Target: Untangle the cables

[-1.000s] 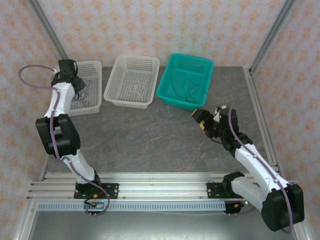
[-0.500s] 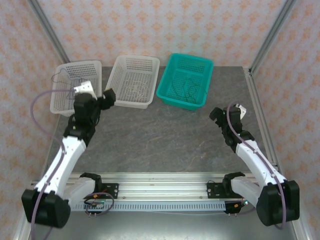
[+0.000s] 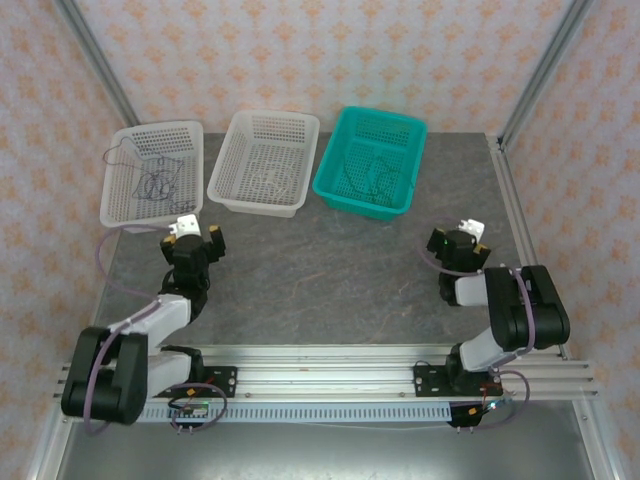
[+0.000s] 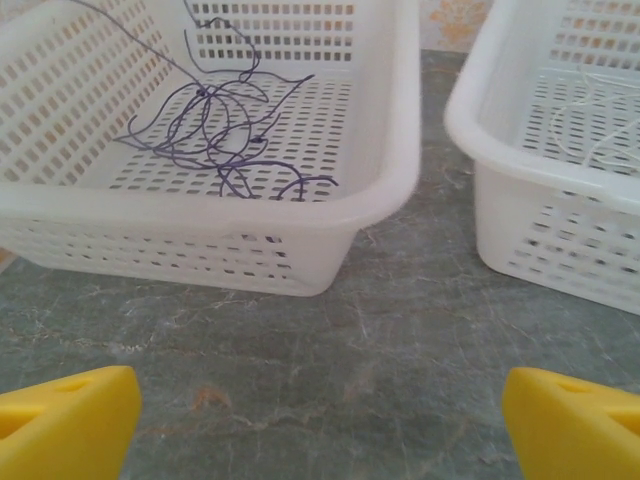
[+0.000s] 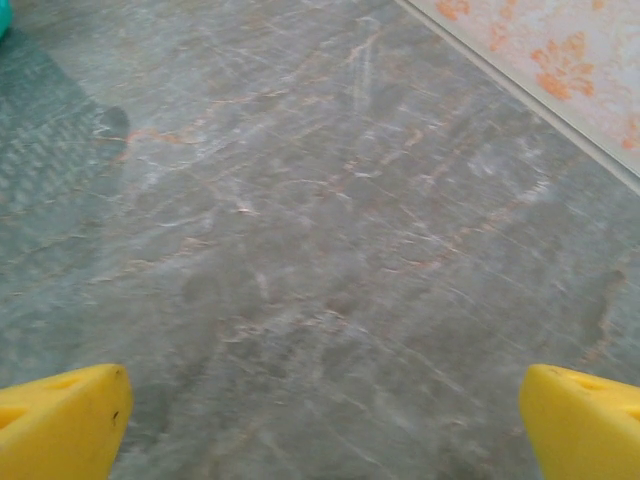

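The cables lie sorted by colour. Purple cables (image 3: pixel 155 183) (image 4: pixel 225 140) sprawl in the left white basket (image 3: pixel 118 215) (image 4: pixel 300 215), one strand looping over its far-left rim. Thin white cables (image 3: pixel 265 177) (image 4: pixel 590 135) rest in the middle white basket (image 3: pixel 255 203) (image 4: pixel 520 170). Green cables (image 3: pixel 372 175) lie in the teal basket (image 3: pixel 345 198). My left gripper (image 3: pixel 195 240) (image 4: pixel 320 425) hovers low over the table just in front of the left basket, open and holding nothing. My right gripper (image 3: pixel 460 240) (image 5: pixel 325 425) is open over bare table at the right, nothing between its yellow fingers (image 5: pixel 60 420).
The three baskets stand in a row along the back of the grey stone table (image 3: pixel 320 280). A metal frame post (image 3: pixel 535 80) and the patterned wall (image 5: pixel 560 60) border the right side. Both arms are folded back near their bases.
Both arms have pulled back from the baskets, the left toward the near edge and the right to the right, and folded low. The left gripper left the left basket and opened wide; the purple cables stay inside it.
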{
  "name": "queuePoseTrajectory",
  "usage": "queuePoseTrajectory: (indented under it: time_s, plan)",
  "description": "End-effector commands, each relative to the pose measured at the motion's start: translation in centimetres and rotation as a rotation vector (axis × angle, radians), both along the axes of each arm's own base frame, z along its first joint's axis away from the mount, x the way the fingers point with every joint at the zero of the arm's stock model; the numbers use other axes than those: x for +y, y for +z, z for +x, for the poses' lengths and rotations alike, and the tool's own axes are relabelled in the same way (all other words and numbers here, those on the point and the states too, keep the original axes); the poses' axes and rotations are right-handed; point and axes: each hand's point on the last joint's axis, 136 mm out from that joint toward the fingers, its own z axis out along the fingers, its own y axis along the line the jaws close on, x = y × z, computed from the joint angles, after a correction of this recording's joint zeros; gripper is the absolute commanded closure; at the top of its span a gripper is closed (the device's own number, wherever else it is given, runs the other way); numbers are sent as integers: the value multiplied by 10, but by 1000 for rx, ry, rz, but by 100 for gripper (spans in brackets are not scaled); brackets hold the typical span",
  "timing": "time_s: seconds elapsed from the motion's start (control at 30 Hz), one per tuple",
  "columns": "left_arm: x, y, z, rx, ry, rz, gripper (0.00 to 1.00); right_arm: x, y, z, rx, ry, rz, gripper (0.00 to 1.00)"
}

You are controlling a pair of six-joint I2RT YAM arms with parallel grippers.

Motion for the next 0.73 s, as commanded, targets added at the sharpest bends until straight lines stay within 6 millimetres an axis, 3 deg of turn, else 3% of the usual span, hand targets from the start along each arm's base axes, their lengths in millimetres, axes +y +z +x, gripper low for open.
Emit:
queuePoseTrajectory:
  time_s: [0.0, 0.07, 0.13, 0.23, 0.7]
  plan:
    - [4, 9, 28, -95, -10, -42, 7, 8, 37, 28, -150, 62, 20, 1]
    - [-11, -11, 41, -54, -100, -30, 7, 10, 38, 30, -131, 68, 14, 1]
    - [-17, -18, 50, -1, -125, -14, 5, 11, 38, 29, -135, 73, 14, 1]
    - [-23, -18, 53, 29, -140, 8, 0, 12, 37, 29, -132, 76, 14, 1]
    - [-25, -17, 54, 23, -144, 19, 0, 12, 37, 30, -130, 75, 10, 1]
